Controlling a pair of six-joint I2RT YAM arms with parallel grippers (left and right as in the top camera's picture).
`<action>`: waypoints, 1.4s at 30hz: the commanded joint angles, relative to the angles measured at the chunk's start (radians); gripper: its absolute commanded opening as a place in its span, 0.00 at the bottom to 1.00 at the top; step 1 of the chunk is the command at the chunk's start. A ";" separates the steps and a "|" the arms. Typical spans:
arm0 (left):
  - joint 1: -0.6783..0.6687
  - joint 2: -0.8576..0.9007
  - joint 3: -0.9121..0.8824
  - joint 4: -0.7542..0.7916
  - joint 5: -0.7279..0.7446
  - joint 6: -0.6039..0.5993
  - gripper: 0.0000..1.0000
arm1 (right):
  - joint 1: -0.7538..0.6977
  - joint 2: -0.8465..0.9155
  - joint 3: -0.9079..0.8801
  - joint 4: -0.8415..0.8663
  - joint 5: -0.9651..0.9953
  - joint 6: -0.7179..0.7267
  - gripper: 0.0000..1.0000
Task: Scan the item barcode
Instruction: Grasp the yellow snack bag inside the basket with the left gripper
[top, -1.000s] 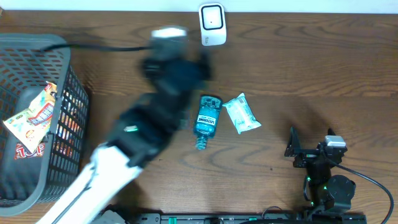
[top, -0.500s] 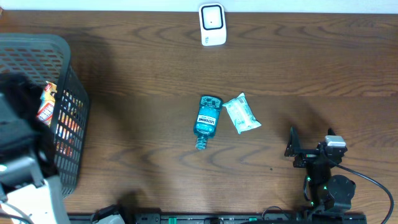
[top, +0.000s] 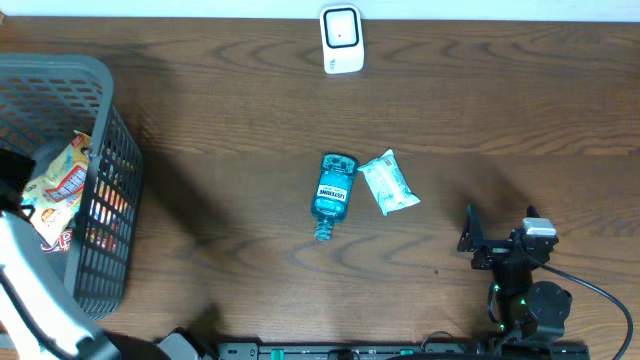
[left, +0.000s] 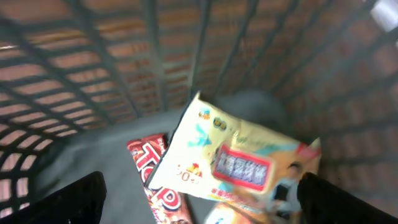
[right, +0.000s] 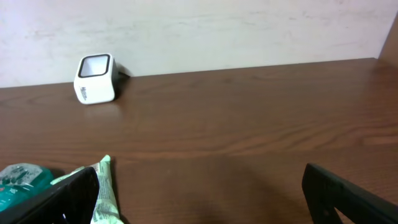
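Observation:
The white barcode scanner (top: 340, 40) stands at the table's far edge, and it shows as well in the right wrist view as a scanner (right: 95, 78) at the far left. My left gripper (left: 202, 208) hangs open inside the grey basket (top: 60, 75), just above a yellow-white snack pack (left: 236, 155) and a red snack bar (left: 158, 186). Nothing is between its fingers. My right gripper (right: 199, 202) rests open and empty at the near right of the table. A blue mouthwash bottle (top: 333, 190) and a green-white wipes pack (top: 388, 183) lie mid-table.
The basket's mesh walls (left: 124, 68) close in around my left gripper. The wipes pack (right: 102, 193) lies some way to the left of my right gripper's left finger (right: 62, 199).
My left arm has swung from the middle of the table, near the bottle, leftward and down into the basket. The bottle, the wipes pack and the right arm have not moved.

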 joint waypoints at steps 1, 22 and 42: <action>0.027 0.036 -0.039 0.034 0.105 0.171 0.98 | 0.005 -0.005 -0.003 -0.002 0.008 -0.013 0.99; 0.072 0.352 -0.151 0.295 0.138 0.220 0.98 | 0.005 -0.005 -0.003 -0.002 0.008 -0.013 0.99; 0.072 0.528 -0.151 0.367 0.169 0.220 0.66 | 0.005 -0.005 -0.003 -0.002 0.008 -0.013 0.99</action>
